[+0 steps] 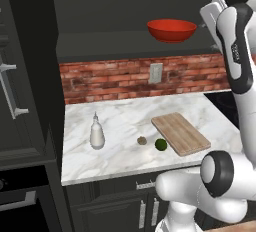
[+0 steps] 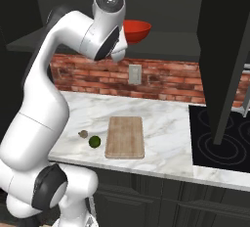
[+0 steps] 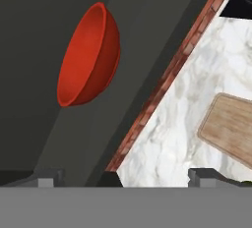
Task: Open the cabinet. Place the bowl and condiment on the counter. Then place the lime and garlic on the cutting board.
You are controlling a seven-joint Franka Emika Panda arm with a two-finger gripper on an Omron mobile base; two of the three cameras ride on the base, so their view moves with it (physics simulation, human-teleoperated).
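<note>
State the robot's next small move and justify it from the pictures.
Probably advance the open end effector toward the red bowl: it sits in the opened cabinet, while the condiment already stands on the counter.

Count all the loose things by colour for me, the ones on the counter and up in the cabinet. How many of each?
Red: 1, the bowl on the open cabinet shelf.
White: 1, the condiment bottle on the counter.
Green: 1, the lime.
Brownish-grey: 1, the garlic.
Light brown: 1, the cutting board.
Total: 5.
</note>
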